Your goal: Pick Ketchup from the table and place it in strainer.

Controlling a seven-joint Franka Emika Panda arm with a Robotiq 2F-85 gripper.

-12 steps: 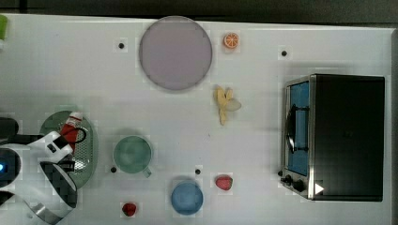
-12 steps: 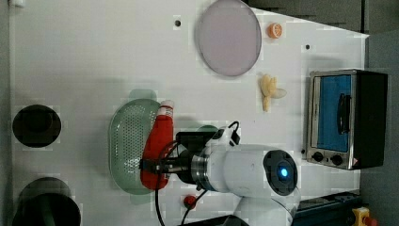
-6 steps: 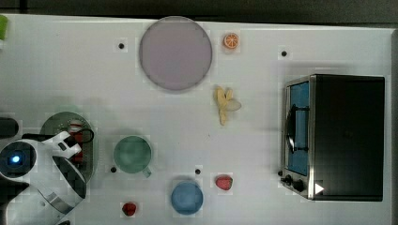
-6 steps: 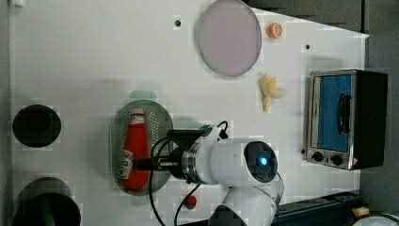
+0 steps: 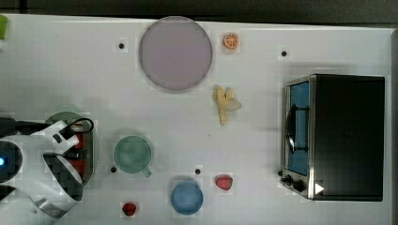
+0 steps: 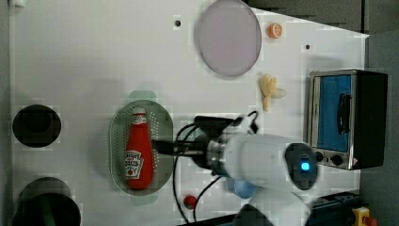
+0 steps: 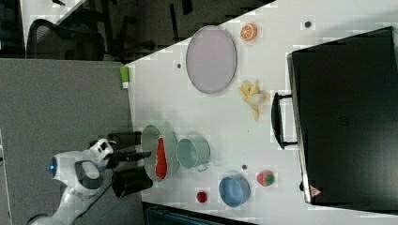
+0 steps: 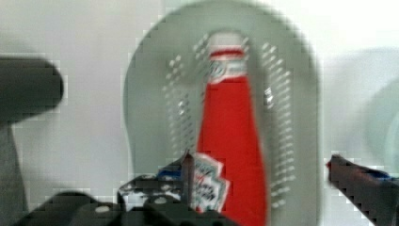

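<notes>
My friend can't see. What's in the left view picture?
A red ketchup bottle lies in a pale green strainer on a white table. The robot's open gripper hovers beside it, holding nothing.

Ketchup [image 6: 139,149] lies in strainer [image 6: 116,141]; mug [image 5: 133,154] beside it.

The slim red plastic Ketchup bottle [image 6: 139,150] is showing a smooth, slightly glossy skin, with a printed paper-like label near its base and a white plastic cap. The pale green oval plastic strainer [image 6: 116,141] is looking matt, its floor pierced with rows of slots. The white tabletop [image 6: 94,56] is appearing smooth and matt. At three o'clock in the top view, the boxy toaster oven [image 5: 338,136] is presenting a matt black casing and a brushed-metal front frame.
</notes>
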